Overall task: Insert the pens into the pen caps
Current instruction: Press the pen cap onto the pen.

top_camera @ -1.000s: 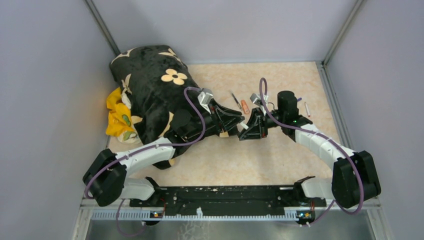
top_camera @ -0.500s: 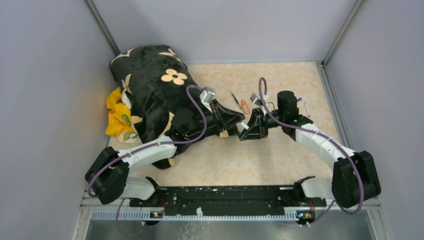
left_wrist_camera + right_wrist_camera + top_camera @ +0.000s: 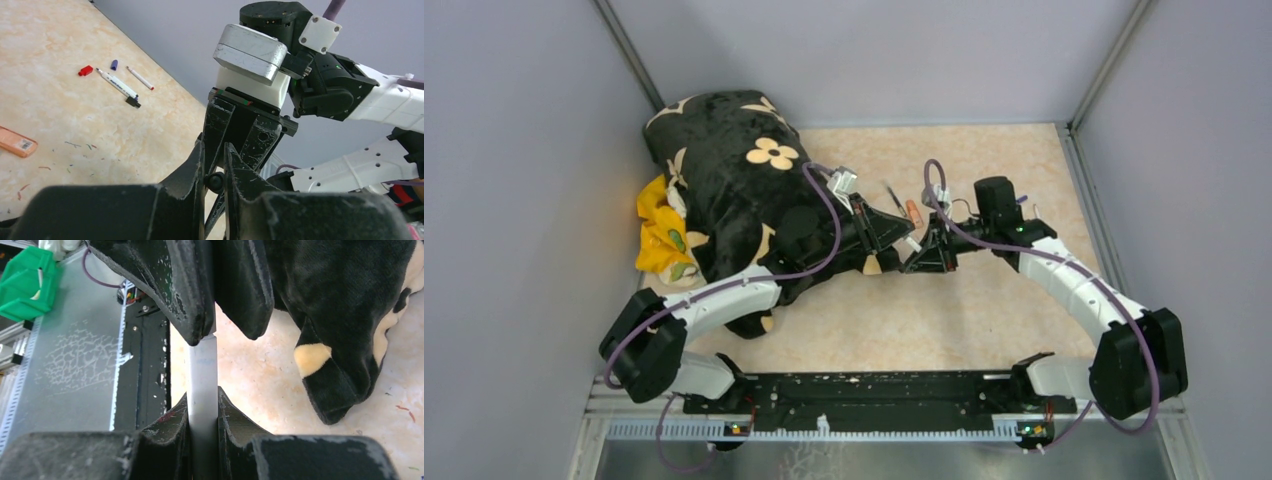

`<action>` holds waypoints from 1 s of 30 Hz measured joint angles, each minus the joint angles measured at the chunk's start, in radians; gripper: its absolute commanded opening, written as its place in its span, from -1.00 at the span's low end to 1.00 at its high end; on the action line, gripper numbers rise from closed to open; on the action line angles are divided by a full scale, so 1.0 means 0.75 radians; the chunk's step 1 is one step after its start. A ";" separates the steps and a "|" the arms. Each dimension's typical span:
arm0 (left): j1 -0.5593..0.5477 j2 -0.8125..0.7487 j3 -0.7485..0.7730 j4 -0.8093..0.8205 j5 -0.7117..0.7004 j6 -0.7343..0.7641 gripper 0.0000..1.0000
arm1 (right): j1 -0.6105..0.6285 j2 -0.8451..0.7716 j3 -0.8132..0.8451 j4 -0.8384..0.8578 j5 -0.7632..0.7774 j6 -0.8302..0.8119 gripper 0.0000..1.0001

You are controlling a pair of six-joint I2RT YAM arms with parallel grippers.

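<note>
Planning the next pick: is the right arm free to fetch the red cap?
Probably not yet: the right tool is shut on a white pen, tip at the black cap in the left tool. The red cap itself lies uncovered.

The beige marbled bench is enclosed on three sides by plain lilac-grey walls; the corners are framed by aluminium posts; a black rail is fixed along the near edge; soft even light is cast throughout.

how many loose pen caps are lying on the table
3, all in the left wrist view: red cap, purple cap near it, black cap at the end of the white marker. More may hide behind the arms.
</note>
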 measured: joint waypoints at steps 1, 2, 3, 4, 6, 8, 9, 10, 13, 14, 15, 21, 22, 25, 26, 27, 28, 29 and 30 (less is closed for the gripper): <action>-0.006 0.000 -0.002 0.006 -0.018 -0.015 -1.00 | 0.000 0.001 0.000 0.004 -0.004 0.014 -1.00; -0.009 0.001 -0.007 0.020 -0.026 -0.030 -1.00 | -0.001 0.001 0.000 0.015 -0.023 0.045 -1.00; -0.009 0.001 -0.019 0.060 -0.032 -0.052 -1.00 | -0.002 0.004 -0.007 0.057 -0.057 0.099 -1.00; -0.009 0.002 -0.031 0.103 -0.033 -0.070 -1.00 | -0.004 0.008 -0.023 0.139 -0.107 0.183 -1.00; -0.009 0.012 -0.051 0.210 -0.028 -0.096 -1.00 | -0.014 0.018 -0.108 0.441 -0.231 0.423 -1.00; -0.009 0.026 -0.064 0.279 0.008 -0.101 -1.00 | -0.031 0.050 -0.219 0.862 -0.357 0.752 -1.00; -0.009 0.034 -0.069 0.304 0.030 -0.099 -1.00 | -0.038 0.078 -0.257 1.049 -0.409 0.898 -1.00; -0.009 0.040 -0.069 0.313 0.047 -0.097 -1.00 | -0.047 0.109 -0.283 1.227 -0.460 1.039 -1.00; -0.010 0.047 -0.041 0.280 0.084 -0.054 -1.00 | -0.079 0.148 -0.298 1.472 -0.541 1.233 -1.00; -0.015 0.047 -0.017 0.239 0.085 -0.033 -1.00 | -0.089 0.130 -0.292 1.417 -0.541 1.194 -1.00; -0.023 0.046 0.011 0.190 0.084 -0.003 -1.00 | -0.095 0.097 -0.276 1.278 -0.529 1.089 -1.00; -0.034 0.062 0.064 0.139 0.035 0.014 -1.00 | -0.096 -0.026 -0.158 0.658 -0.330 0.611 -1.00; -0.038 0.072 0.063 0.146 0.006 -0.005 -1.00 | -0.097 -0.038 -0.150 0.586 -0.281 0.553 -1.00; -0.068 0.121 0.063 0.154 -0.099 -0.055 -1.00 | -0.101 -0.044 -0.147 0.443 -0.199 0.455 -1.00; -0.076 0.134 0.065 0.154 -0.119 -0.065 -1.00 | -0.102 -0.044 -0.147 0.394 -0.181 0.431 -1.00; -0.084 0.146 0.067 0.156 -0.134 -0.073 -1.00 | -0.102 -0.044 -0.148 0.375 -0.176 0.426 -1.00; -0.091 0.155 0.068 0.166 -0.142 -0.080 -1.00 | -0.104 -0.044 -0.149 0.366 -0.184 0.437 -1.00; -0.094 0.159 0.065 0.195 -0.140 -0.090 -1.00 | -0.107 -0.044 -0.157 0.402 -0.207 0.483 -1.00; -0.094 0.159 0.058 0.227 -0.129 -0.097 -1.00 | -0.116 -0.044 -0.187 0.524 -0.250 0.572 -1.00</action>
